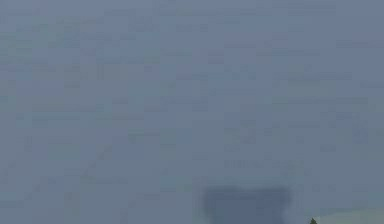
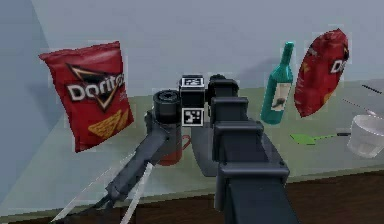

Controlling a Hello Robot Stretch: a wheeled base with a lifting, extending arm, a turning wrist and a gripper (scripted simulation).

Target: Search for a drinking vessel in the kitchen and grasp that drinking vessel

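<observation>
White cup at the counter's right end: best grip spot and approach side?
Probably the side wall of the white cup, just below the rim, coming from the near edge of the counter. It stands upright with plain round walls, and the green utensil lies toward the arm side view's left of it.

On the surface point(image 2: 300, 120), a bottle point(image 2: 283, 75) stands at the back. A snack bag point(image 2: 322, 70) stands just right of it, a second bag point(image 2: 88, 92) well left (by the side wall point(image 2: 15, 60)). Before the bottle lies a utensil point(image 2: 315, 138); right of that, a cup point(image 2: 367, 135).
</observation>
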